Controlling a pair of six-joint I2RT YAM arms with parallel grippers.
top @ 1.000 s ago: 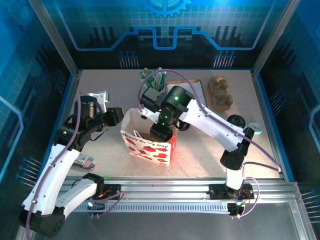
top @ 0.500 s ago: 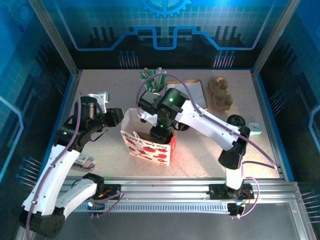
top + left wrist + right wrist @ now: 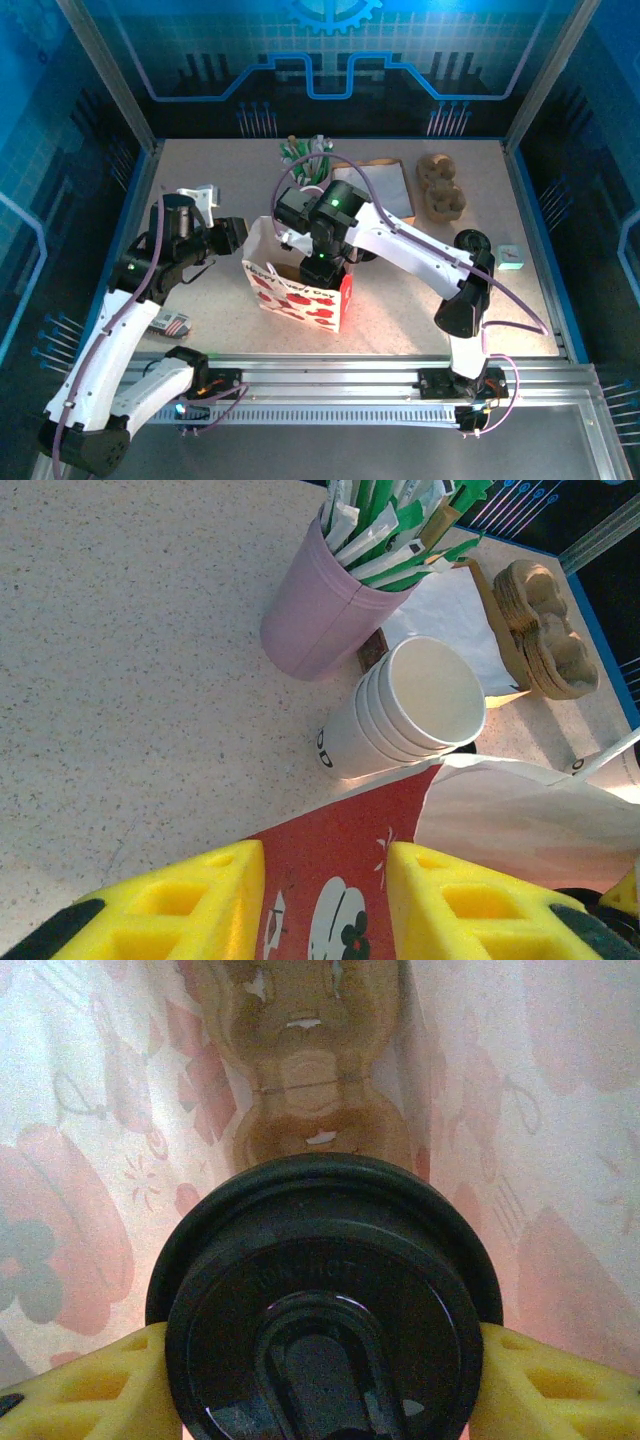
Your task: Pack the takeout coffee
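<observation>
Right wrist view: takeout coffee (image 3: 330, 1300), cup wall hidden under its round black plastic lid; the lid's 6 o'clock rim is cut by the frame. Right gripper (image 3: 320, 1345), yellow fingers (image 3: 80, 1395) cropped at both lower corners. Brown shape (image 3: 300, 1060) at 12 o'clock, blurred, partly behind the lid.

Overhead view: right gripper hidden inside the white paper gift bag with red prints (image 3: 300, 292). Small flat object (image 3: 170, 322) on the speckled desk (image 3: 420, 300), 8 o'clock of the bag, too small to identify.

Left wrist view: left gripper (image 3: 320, 865), fingers cut at 6 o'clock; whether they press the bag cannot be told. Pink cup of green-white sticks (image 3: 320, 610), stick tips cropped at 12 o'clock.
</observation>
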